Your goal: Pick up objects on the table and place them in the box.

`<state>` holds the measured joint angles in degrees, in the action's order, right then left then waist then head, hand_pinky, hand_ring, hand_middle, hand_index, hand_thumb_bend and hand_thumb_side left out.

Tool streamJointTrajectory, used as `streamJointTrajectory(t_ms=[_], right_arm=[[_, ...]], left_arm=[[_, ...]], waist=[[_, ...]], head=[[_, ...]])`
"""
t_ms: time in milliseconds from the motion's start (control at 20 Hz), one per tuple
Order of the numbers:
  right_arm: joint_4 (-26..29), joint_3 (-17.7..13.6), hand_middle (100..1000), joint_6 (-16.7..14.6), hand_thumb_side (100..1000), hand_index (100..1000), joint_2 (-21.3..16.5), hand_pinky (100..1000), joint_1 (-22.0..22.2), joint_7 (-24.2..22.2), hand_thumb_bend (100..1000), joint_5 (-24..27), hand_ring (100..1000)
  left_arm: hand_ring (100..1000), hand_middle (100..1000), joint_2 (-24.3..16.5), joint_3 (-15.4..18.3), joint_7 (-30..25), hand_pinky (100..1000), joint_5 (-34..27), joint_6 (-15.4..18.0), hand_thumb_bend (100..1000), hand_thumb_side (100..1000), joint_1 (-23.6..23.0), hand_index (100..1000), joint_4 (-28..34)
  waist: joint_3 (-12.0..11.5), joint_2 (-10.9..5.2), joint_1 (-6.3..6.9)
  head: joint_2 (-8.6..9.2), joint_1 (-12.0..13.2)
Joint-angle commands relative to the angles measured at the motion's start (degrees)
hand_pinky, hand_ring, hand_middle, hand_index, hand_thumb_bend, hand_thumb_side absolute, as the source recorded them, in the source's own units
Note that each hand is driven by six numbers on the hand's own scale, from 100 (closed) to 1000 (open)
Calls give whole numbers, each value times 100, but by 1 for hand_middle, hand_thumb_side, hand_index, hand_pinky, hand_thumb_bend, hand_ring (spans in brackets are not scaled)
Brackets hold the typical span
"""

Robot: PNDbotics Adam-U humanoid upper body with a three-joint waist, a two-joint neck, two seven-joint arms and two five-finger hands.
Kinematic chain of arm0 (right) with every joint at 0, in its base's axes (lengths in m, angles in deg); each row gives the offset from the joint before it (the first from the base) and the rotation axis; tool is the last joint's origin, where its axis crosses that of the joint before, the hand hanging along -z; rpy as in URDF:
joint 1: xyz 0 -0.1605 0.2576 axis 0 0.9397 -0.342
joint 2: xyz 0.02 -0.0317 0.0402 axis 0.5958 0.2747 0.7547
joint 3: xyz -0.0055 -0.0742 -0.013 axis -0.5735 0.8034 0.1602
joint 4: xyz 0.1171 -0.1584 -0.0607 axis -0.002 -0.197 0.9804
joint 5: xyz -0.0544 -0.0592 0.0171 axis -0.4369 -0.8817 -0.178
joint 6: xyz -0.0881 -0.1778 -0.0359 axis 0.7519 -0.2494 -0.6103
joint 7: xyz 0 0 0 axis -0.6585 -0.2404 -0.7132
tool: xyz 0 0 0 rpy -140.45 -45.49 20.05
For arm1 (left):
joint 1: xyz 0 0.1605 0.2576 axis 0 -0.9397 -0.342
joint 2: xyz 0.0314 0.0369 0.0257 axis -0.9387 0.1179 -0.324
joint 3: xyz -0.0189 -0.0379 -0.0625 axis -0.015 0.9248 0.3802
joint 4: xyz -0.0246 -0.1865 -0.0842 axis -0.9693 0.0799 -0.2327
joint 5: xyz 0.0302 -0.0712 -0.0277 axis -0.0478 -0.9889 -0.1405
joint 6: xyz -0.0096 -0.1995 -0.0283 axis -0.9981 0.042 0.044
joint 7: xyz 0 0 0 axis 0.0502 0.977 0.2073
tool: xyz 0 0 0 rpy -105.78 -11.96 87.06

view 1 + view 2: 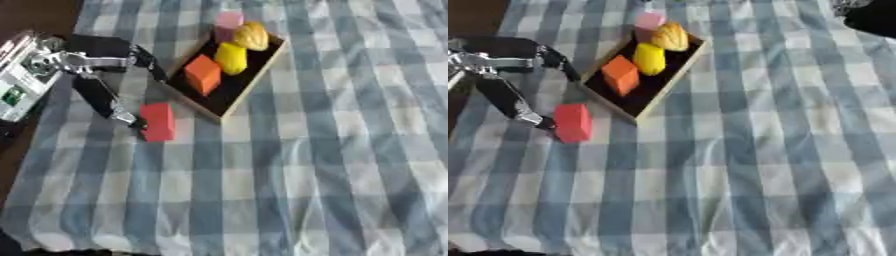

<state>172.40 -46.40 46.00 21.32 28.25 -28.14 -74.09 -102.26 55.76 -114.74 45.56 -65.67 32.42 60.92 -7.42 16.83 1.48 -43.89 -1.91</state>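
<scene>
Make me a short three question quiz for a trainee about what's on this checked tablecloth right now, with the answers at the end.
1. True or false: the red block is inside the box.
2. Which hand touches the red block: A) left hand, B) right hand, C) neither?
3. Fill in: next to the yellow object in the box lies an ______ block.

Key
1. False; it lies on the cloth beside the box.
2. A; its fingers are at the block's left side. A dark shape in the right eye view's upper right corner may be the right arm.
3. Orange.
</scene>
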Motion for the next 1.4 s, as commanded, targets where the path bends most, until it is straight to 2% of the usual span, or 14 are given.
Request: streamJointTrajectory(t_ms=[50, 400, 450, 500, 750, 950, 1050, 1100, 1150, 1200, 1250, 1300, 1400], right_arm=[[33, -78, 744, -7, 428, 895, -112, 926, -63, -11, 100, 36, 1000], [20, -80, 743, -15, 428, 895, -73, 926, -65, -25, 100, 39, 1000], [19, -79, 743, -15, 428, 895, -68, 926, -65, -28, 100, 39, 1000], [17, -80, 743, -14, 428, 895, -63, 927, -66, -30, 100, 38, 1000], [3, -79, 742, -15, 421, 895, -32, 927, -67, -50, 100, 40, 1000], [-7, -80, 742, -14, 428, 896, -18, 927, -76, -59, 100, 39, 1000], [-14, -85, 742, -11, 428, 897, -21, 927, -71, -55, 100, 36, 1000], [-18, -89, 742, -10, 429, 897, -24, 927, -68, -51, 100, 35, 1000], [-20, -91, 742, -10, 429, 897, -25, 927, -65, -48, 100, 36, 1000], [-20, -90, 742, -11, 429, 897, -26, 927, -64, -47, 100, 39, 1000], [-21, -89, 742, -12, 429, 897, -26, 927, -64, -47, 100, 42, 1000], [-21, -86, 742, -14, 429, 897, -30, 927, -63, -49, 100, 43, 1000], [-23, -85, 742, -15, 429, 897, -39, 927, -59, -48, 100, 41, 1000]], left_arm=[[877, 758, -118, -2, -147, 896, 261, 176, 645, 508, 76, 888, 8], [876, 757, 197, -61, 169, 895, 811, 209, 630, 511, 77, 889, -415], [875, 756, 247, -58, 196, 894, 846, 228, 596, 597, 80, 890, -483], [875, 755, 295, -48, 219, 894, 861, 248, 616, 510, 84, 889, -534], [867, 747, 458, -9, 308, 885, 1011, 276, 587, 514, 116, 878, -725], [826, 687, 513, 10, 408, 860, 1003, 276, 481, 474, 120, 835, -743], [772, 607, 477, 8, 405, 820, 937, 283, 423, 414, 122, 772, -609], [748, 581, 444, 16, 398, 801, 904, 284, 405, 355, 127, 748, -508], [748, 581, 412, 24, 388, 801, 876, 275, 405, 355, 130, 748, -412], [717, 550, 379, 37, 384, 783, 846, 262, 375, 242, 144, 717, -315], [713, 547, 343, 52, 378, 782, 810, 249, 373, 232, 160, 714, -212], [698, 534, 304, 68, 369, 770, 767, 246, 354, 161, 180, 704, -101], [694, 531, 220, 108, 333, 764, 664, 237, 342, 126, 216, 702, 124]], waist=[[13, -213, 76], [35, -206, 64], [38, -204, 63], [42, -201, 60], [52, -190, 62], [53, -187, 62], [52, -189, 61], [50, -192, 62], [47, -193, 63], [43, -198, 65], [39, -203, 67], [35, -209, 69], [31, -218, 71]], head=[[-23, 36], [-23, 70], [-23, 72], [-23, 75], [-23, 90], [-23, 89], [-23, 86], [-23, 83], [-23, 82], [-23, 84], [-23, 83], [-23, 77], [-23, 62]])
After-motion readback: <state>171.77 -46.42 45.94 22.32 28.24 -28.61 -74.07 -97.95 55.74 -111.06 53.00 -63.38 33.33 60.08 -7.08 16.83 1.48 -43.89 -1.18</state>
